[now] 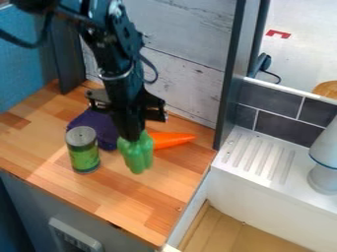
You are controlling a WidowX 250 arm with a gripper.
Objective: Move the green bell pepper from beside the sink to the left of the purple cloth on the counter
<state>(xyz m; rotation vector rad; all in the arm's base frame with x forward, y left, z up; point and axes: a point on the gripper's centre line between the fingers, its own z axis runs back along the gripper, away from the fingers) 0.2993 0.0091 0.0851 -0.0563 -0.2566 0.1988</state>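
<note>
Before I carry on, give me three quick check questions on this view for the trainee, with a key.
1. What is right at the gripper?
A) a spoon
B) a green pepper
C) a sponge
2. True or false: the can stands upright on the wooden counter.
3. Fill in: the orange vegetable beside the green pepper is a ____.

Key: 1 B; 2 true; 3 carrot.

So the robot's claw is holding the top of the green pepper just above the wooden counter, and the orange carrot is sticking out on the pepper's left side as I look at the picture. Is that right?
Not quite: the camera view shows the orange carrot sticking out on the right side of the green pepper. The claw is holding the pepper's top, just above the wooden counter.
</note>
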